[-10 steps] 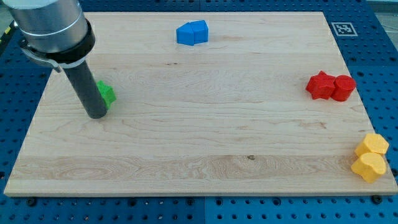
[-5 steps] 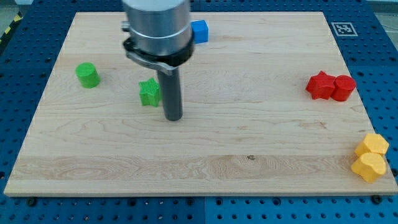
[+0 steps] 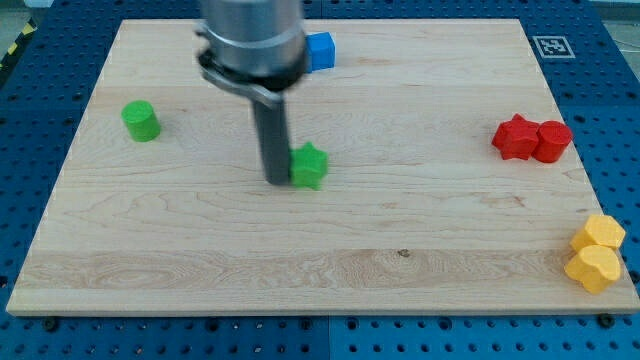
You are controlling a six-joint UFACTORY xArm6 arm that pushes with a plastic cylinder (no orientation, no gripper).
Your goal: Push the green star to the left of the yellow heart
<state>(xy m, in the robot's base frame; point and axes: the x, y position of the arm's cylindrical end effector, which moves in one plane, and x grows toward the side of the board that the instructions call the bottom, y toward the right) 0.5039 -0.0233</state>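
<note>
The green star (image 3: 310, 165) lies left of the board's middle. My tip (image 3: 276, 181) touches the star's left side, with the rod rising above it toward the view's top. Two yellow blocks sit at the view's bottom right: one (image 3: 599, 232) above the other (image 3: 593, 268). I cannot tell which of them is the heart. The star is far to the left of both.
A green cylinder (image 3: 141, 120) stands at the view's left. A blue block (image 3: 320, 50) shows at the top, partly behind the arm. Two red blocks (image 3: 516, 137) (image 3: 552, 141) touch each other at the right. The board's right edge runs just past the yellow blocks.
The green star has slid to the right, from left of the rod to its right side. My tip now sits on the star's left.
</note>
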